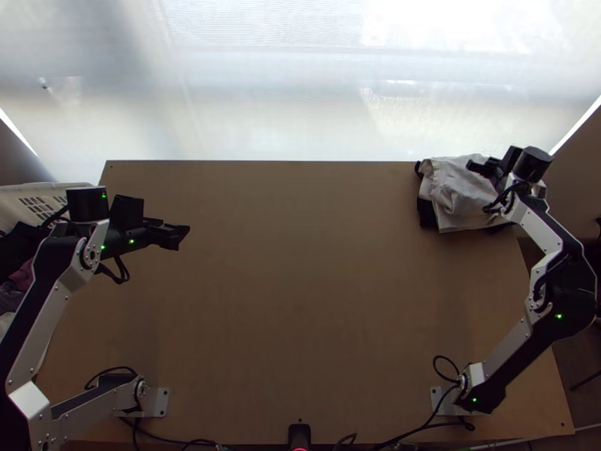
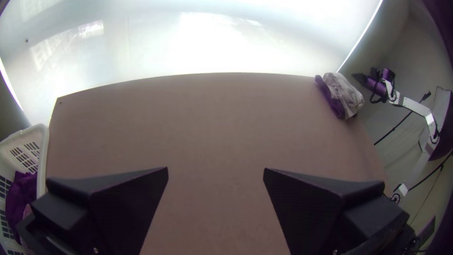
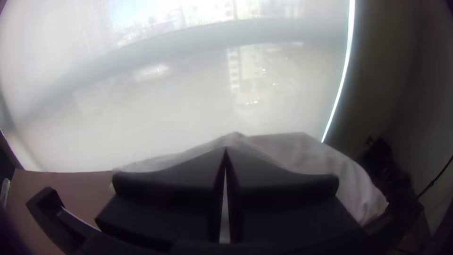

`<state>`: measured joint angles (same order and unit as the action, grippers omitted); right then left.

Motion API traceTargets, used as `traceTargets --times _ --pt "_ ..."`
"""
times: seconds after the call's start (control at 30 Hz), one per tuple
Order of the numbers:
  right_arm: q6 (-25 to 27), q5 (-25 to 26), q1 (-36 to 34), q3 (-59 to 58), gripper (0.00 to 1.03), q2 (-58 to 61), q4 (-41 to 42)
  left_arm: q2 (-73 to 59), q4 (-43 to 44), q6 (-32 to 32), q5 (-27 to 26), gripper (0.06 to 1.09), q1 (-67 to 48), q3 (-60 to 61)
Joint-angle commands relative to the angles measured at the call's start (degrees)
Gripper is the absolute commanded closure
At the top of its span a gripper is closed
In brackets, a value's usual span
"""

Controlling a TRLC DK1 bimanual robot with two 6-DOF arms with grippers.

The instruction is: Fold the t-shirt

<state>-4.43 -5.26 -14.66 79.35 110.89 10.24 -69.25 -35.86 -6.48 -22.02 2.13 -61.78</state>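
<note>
Cloth [image 1: 452,199] lying bunched far right, likely light, floppy, wanting near-edge pinch; left gripper [image 2: 215,171] gaping, right gripper [image 3: 226,151] closed.

Passage across table [image 1: 300,270] — cloth [image 1: 454,192], right arm [image 1: 542,225] obstruct far-right corner — left arm [image 1: 64,282], basket [image 1: 26,194] leftward.

Top view: high over near edge of table [image 1: 300,301], looking steeply down. Left wrist view: facing across table toward bright backdrop [image 1: 263,90]. Right wrist view: close to cloth [image 1: 454,188], backdrop ahead. All three share cloth, backdrop, table.
</note>
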Motion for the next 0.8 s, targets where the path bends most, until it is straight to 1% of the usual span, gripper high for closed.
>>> traceTargets --times 0.0,0.37,0.5,0.67,0.77 --pt "-1.2 -4.24 2.0 -3.33 1.0 0.73 -3.82 0.52 1.14 -0.11 -0.04 0.1 0.15 1.75" --pt "0.03 -4.59 4.99 -5.52 1.0 2.66 -9.8 3.78 1.93 -0.2 -0.04 0.1 1.21 5.0" --pt "1.09 -4.06 6.04 -7.9 1.0 2.4 -9.98 4.65 1.93 -0.2 -0.04 0.1 1.82 5.88" --pt "3.72 1.39 8.33 -9.57 1.0 1.7 -10.42 5.62 2.02 -0.73 -0.04 0.1 2.53 6.93" --pt "4.07 2.0 8.41 -10.36 1.0 1.43 -10.86 6.06 2.02 -0.64 -0.04 0.1 2.53 6.85"
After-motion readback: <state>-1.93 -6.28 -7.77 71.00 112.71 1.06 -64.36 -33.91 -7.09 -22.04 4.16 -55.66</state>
